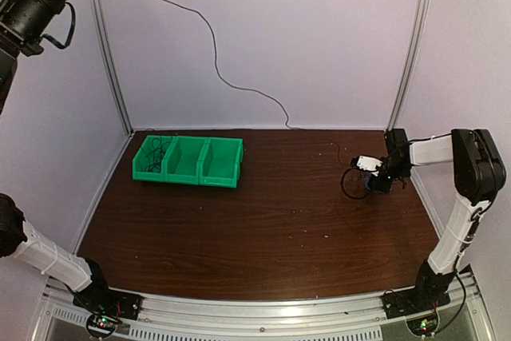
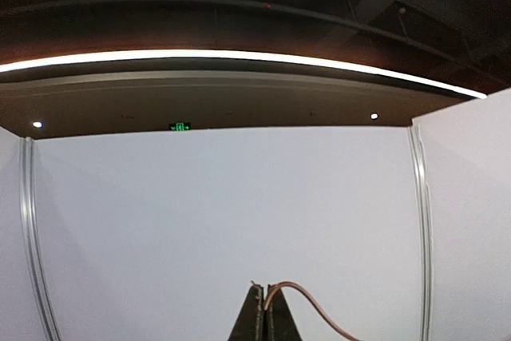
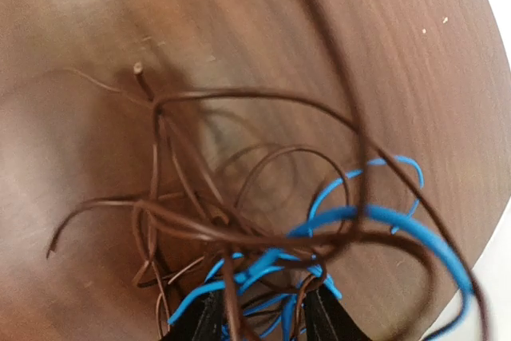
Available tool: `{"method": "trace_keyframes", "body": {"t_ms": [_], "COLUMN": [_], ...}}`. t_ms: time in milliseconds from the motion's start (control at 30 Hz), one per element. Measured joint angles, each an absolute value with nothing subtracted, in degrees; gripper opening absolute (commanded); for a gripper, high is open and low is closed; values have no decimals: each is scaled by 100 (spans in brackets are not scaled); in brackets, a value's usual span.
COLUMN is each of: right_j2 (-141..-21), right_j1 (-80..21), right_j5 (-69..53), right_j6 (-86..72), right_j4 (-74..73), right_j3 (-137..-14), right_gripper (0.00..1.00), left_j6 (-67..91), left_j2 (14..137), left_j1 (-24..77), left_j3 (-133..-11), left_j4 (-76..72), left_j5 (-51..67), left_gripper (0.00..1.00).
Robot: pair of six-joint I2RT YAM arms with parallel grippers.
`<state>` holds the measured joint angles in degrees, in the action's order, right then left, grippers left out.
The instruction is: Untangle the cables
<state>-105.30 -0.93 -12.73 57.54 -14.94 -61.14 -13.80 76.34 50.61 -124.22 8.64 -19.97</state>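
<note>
A tangle of cables (image 3: 239, 233), thin dark brown-looking wires and bright blue ones (image 3: 383, 217), lies on the dark wood table (image 1: 263, 213) at its right side (image 1: 351, 184). My right gripper (image 1: 375, 184) is down over the tangle. In the right wrist view it (image 3: 263, 321) stands open, and several blue and dark strands run loosely between its fingers (image 3: 207, 321). My left gripper (image 2: 267, 289) points up at the white back wall, shut, with a thin brownish cable (image 2: 311, 309) coming out from between its tips and curving down to the right. It is outside the top view.
A green bin (image 1: 200, 173) with three compartments stands at the back left; dark wires (image 1: 156, 153) lie in its left compartment. A thin dark cord (image 1: 215, 45) hangs down the back wall. The left arm (image 1: 40, 253) rises off the left edge.
</note>
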Motion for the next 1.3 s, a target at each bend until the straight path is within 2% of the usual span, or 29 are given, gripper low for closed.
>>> {"method": "trace_keyframes", "body": {"t_ms": [67, 100, 133, 300, 467, 600, 733, 967, 1100, 1200, 1267, 1300], "right_j2": [-10145, -9929, -9708, -8790, -8576, -9041, -9749, -11043, -11601, -11931, -12031, -12040], "right_j1": [-91, -91, -91, -178, -716, -1323, -1745, -1817, -1804, -1804, -1804, -1804], "right_j5": [-1404, -1520, -1656, -2392, -2864, -2912, -2963, -3024, -3094, -3208, -3262, -3291], "right_j6": [5907, 6027, 6108, 6178, 5802, 5572, 5384, 4993, 4783, 4550, 4392, 4333], "right_j4": [-1863, -2095, -2333, -3120, -3277, -3334, -3323, -3212, -3127, -3039, -2906, -2860], "right_j3": [-5913, -5863, -5852, -5920, -6016, -6390, -6879, -7570, -7856, -8090, -8243, -8298], "right_gripper": [75, 97, 99, 100, 99, 87, 79, 75, 61, 40, 3, 0], "left_j6": [-1337, -1297, -1243, -895, -491, -244, 56, 379, 458, 486, 502, 506], "left_j2": [7644, 7629, 7609, 7498, 7332, 7288, 7192, 6934, 6818, 6748, 6718, 6711], "left_j1": [5061, 5061, 5061, 5061, 5061, 5061, 5061, 5061, 5061, 5061, 5061, 5061], "left_j3": [-12029, -11780, -11548, -10665, -9955, -9662, -9358, -8779, -8742, -8742, -8742, -8742], "left_j4": [952, 1000, 1081, 1387, 1503, 1518, 1544, 1693, 1756, 1765, 1765, 1765], "left_j5": [-2043, -2053, -2062, -2045, -1927, -1820, -1688, -1645, -1649, -1653, -1664, -1671], "left_gripper": [0, 0, 0, 0, 0, 0, 0, 0, 0, 0, 0, 0]}}
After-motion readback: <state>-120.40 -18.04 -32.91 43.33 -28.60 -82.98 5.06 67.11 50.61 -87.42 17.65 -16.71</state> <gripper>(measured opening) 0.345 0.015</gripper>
